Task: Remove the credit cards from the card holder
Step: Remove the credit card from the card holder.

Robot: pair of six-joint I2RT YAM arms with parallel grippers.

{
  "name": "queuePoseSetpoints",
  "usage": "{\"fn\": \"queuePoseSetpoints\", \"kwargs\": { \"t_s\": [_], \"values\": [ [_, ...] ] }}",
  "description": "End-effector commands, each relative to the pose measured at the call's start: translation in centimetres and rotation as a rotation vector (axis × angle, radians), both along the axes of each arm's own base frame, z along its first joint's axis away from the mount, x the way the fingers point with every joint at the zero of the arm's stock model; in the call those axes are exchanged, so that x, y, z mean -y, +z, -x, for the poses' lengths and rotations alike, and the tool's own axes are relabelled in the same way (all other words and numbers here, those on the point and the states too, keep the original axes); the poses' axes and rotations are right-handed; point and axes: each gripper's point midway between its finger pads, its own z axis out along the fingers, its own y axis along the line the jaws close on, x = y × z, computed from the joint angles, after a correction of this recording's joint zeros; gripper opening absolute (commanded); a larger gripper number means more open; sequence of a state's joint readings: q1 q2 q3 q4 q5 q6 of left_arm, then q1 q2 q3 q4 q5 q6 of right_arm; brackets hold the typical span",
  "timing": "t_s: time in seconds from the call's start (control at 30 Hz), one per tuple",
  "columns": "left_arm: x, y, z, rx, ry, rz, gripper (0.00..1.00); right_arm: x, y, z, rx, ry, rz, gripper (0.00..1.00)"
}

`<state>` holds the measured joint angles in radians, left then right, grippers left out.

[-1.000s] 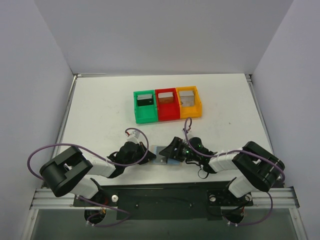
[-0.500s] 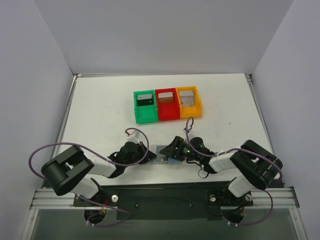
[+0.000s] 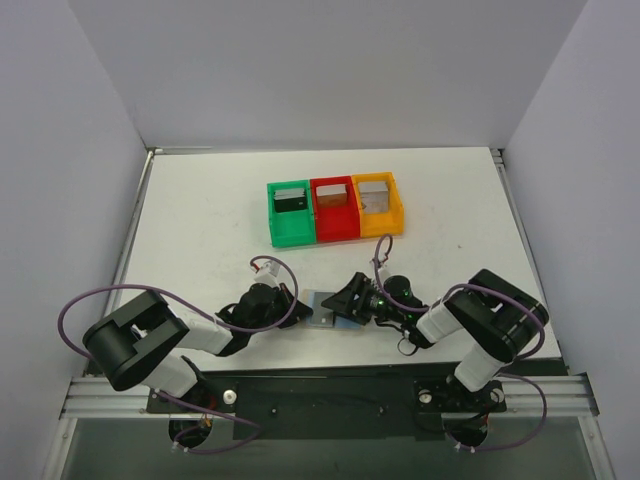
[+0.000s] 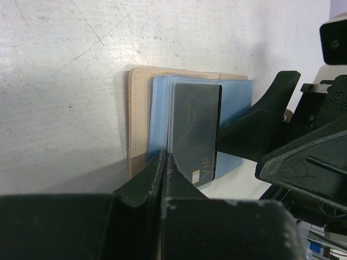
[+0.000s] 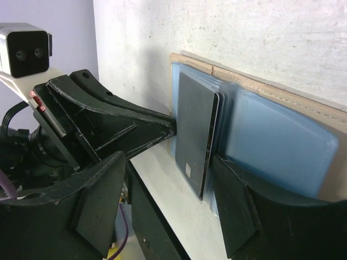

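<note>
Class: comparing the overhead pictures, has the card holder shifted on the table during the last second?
No. The card holder stays at the same spot, directly below the red bin in the overhead view.

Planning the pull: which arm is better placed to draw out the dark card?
Right: the right gripper is open astride the dark card protruding from the card holder; the left gripper looks shut, pressing down on the holder.

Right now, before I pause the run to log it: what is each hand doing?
Left hand: closed, pressing down on the card holder.
Right hand: open, fingers either side of the dark card.
</note>
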<state>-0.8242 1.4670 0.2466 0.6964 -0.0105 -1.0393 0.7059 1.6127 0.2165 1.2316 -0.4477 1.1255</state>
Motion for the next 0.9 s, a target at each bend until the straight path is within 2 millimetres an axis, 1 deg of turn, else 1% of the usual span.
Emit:
{"fn": "queuePoseSetpoints", "kwargs": {
  "t_s": [0.0, 0.13, 0.37, 0.43, 0.73, 0.83, 0.87],
  "values": [
    [-0.36, -2.07, 1.59, -0.059, -0.042, -0.067, 0.0, -1.78, 3.95, 0.65, 0.073, 0.081, -0.185, 0.6],
    [-0.48, -2.15, 1.63, -0.061, -0.04, -0.069, 0.0, -1.79, 4.11, 0.66, 0.074, 0.078, -0.198, 0.6],
    [-0.59, -1.88, 1.77, -0.059, -0.042, -0.066, 0.0, -1.33, 4.05, 0.87, 0.087, 0.078, -0.166, 0.6],
    [-0.85, -1.89, 1.42, -0.048, -0.022, -0.075, 0.0, -1.14, 3.72, 0.92, 0.079, 0.076, -0.147, 0.6],
    [-0.73, -1.81, 1.3, -0.045, -0.023, -0.076, 0.0, -1.03, 3.78, 1.07, 0.09, 0.079, -0.144, 0.6],
    [-0.75, -1.95, 1.43, -0.05, -0.025, -0.078, 0.0, -1.09, 4.01, 1.07, 0.091, 0.076, -0.163, 0.57],
    [-0.82, -2.0, 1.43, -0.051, -0.024, -0.079, 0.0, -1.07, 4.02, 1.05, 0.09, 0.075, -0.166, 0.55]
  ]
}}
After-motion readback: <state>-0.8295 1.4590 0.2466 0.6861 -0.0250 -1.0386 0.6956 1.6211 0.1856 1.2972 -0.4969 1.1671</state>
